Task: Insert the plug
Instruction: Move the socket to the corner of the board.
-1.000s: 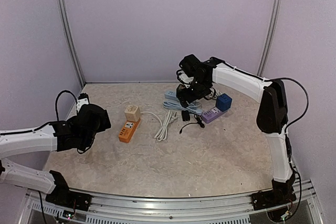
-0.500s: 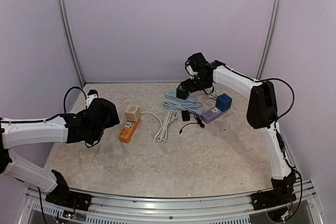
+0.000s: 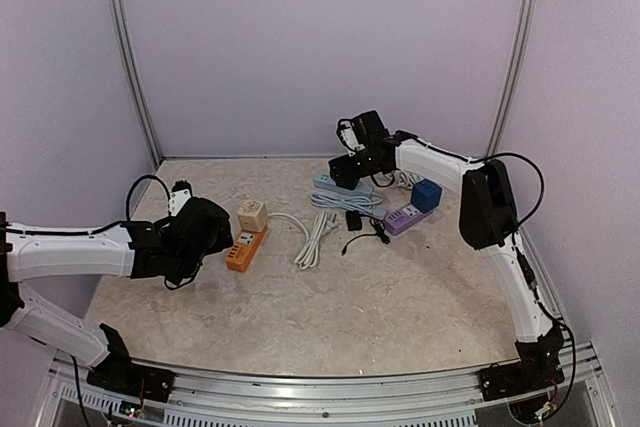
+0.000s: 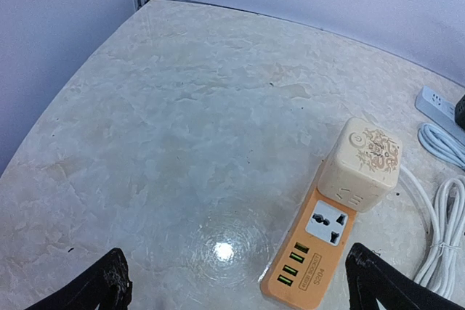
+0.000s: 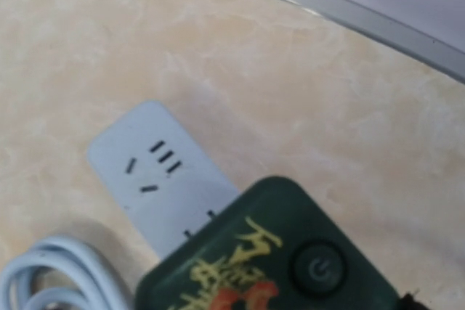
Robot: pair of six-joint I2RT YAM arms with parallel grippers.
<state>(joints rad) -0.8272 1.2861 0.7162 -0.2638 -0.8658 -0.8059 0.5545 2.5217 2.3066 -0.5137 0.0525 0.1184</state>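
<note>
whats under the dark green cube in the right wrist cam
A pale blue-grey power strip lies under the dark green cube. One free socket shows beside it. The strip's part beneath the cube is covered, so whether it is plugged in cannot be seen.

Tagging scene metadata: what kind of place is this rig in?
Probably a lab test cell, not a home: plain wall panels in aluminium framing, a marble-look table, and an orange power strip among several laid out as props.
</note>
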